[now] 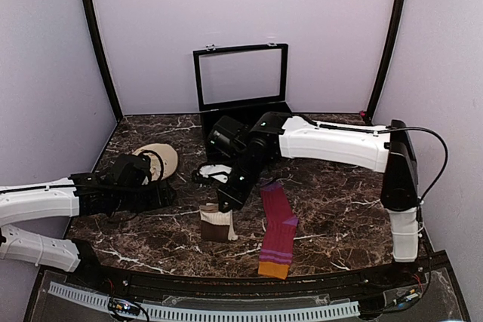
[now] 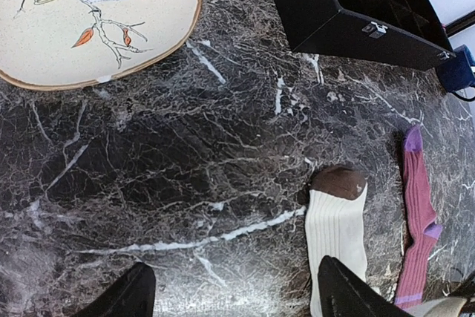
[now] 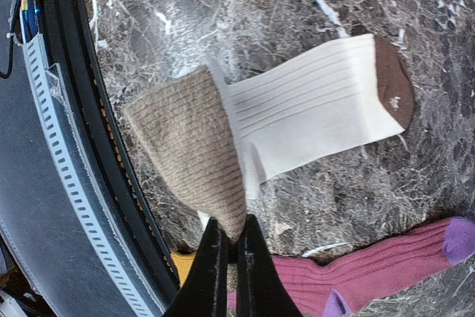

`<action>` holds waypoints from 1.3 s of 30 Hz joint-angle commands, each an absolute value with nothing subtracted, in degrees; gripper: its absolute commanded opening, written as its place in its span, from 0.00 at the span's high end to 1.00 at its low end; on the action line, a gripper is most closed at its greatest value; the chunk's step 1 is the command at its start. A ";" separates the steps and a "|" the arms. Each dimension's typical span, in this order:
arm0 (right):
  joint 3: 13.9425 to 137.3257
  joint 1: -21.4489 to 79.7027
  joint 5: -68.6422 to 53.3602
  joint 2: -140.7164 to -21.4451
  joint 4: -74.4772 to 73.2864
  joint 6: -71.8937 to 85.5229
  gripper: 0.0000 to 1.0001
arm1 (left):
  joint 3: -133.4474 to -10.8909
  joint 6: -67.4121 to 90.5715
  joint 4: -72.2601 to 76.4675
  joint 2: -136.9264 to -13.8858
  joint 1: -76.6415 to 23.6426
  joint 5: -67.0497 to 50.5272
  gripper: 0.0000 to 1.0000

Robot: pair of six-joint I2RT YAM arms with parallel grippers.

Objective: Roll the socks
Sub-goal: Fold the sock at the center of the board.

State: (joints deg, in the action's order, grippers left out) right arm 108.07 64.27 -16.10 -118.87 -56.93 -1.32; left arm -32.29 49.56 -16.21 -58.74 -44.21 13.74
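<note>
Right now our left gripper (image 2: 234, 265) hangs left of the cream sock (image 3: 312, 116), jaws wide and empty, while our right gripper (image 3: 231, 224) pinches that sock's tan cuff (image 3: 189, 146), raised over its ribbed body. We judge the first roll is just starting. Next we must turn the cuff snugly toward the brown end, and the purple sock (image 1: 277, 228) lies flat just right of the cream one.

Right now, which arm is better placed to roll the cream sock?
Right. The right pincer is shut on the tan cuff of the cream sock, lifted over the foot; the left pincer hangs open, holding nothing.
</note>
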 commanded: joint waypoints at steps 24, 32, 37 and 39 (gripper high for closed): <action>109.94 59.59 -7.17 -125.24 -50.30 -5.51 1.00 | -34.03 48.45 -8.11 -68.47 -46.70 9.76 0.24; 110.00 59.44 -7.60 -127.66 -50.05 -5.89 0.99 | -36.06 47.07 -7.02 -71.05 -48.10 8.98 0.24; 109.23 59.25 -7.29 -128.44 -49.20 -5.63 0.95 | -37.06 46.25 -5.70 -72.67 -48.89 8.23 0.24; 109.07 59.04 -6.98 -128.66 -48.89 -5.46 0.94 | -37.45 46.08 -5.25 -73.38 -49.24 8.02 0.24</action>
